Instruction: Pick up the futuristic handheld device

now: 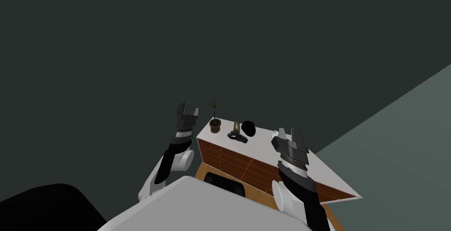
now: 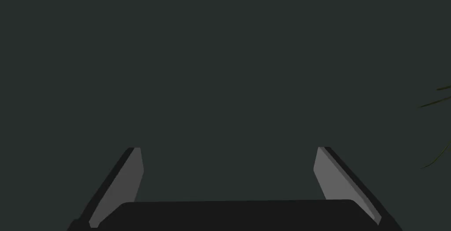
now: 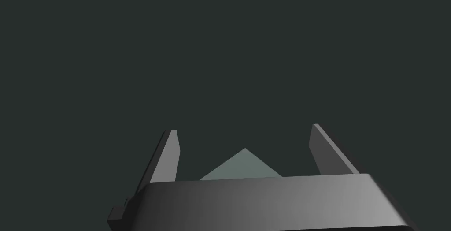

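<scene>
A small, dark grey handheld device (image 1: 238,136) lies flat on the white top of a wooden chest of drawers (image 1: 328,173), close to the front edge above the brown drawer fronts. Its body is low, long and angular, and it lies askew to that edge; finer detail is too small to make out. It sits just in front of a small upright olive object (image 1: 236,126) and a rounded black object (image 1: 249,128), seemingly apart from both. A potted plant (image 1: 215,122) stands near it, towards the top's corner. Nothing grips the device.
</scene>
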Controlling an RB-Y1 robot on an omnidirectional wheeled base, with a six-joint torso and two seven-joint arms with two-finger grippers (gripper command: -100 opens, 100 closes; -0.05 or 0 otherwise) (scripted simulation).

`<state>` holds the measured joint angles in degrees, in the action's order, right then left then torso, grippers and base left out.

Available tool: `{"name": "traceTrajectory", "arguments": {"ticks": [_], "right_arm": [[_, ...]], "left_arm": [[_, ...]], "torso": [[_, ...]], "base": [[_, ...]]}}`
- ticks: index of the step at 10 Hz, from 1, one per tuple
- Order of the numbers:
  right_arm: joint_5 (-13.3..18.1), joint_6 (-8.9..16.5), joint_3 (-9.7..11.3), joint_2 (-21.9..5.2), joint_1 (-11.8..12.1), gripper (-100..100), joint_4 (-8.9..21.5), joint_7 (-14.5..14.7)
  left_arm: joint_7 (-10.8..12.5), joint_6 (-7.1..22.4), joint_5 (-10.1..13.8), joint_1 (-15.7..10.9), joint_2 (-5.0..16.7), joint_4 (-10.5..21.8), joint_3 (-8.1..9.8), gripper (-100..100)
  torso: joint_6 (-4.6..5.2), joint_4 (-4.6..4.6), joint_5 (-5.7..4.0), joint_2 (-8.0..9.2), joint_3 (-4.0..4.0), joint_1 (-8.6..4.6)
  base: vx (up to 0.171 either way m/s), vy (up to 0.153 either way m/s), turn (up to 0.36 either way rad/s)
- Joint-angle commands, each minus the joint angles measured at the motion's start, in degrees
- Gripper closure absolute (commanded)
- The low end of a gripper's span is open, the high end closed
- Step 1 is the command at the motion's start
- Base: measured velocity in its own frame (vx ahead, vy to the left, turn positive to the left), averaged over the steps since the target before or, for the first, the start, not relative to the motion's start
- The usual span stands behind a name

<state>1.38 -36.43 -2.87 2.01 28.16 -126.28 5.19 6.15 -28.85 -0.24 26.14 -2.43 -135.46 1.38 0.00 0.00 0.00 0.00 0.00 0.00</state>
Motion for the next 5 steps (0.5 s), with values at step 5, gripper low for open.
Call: {"name": "traceTrajectory", "arguments": {"ticks": [5], "right_arm": [[0.1, 2.4, 1.1, -8.4, 4.7, -100, 1.2, 0.7]], "left_arm": [[0.0, 0.0, 0.0, 0.0, 0.0, 0.0, 0.0, 0]], "torso": [[-0.01, 0.01, -0.04, 0.04, 0.02, -0.18]], "base": [[-0.004, -0.029, 0.159]]}}
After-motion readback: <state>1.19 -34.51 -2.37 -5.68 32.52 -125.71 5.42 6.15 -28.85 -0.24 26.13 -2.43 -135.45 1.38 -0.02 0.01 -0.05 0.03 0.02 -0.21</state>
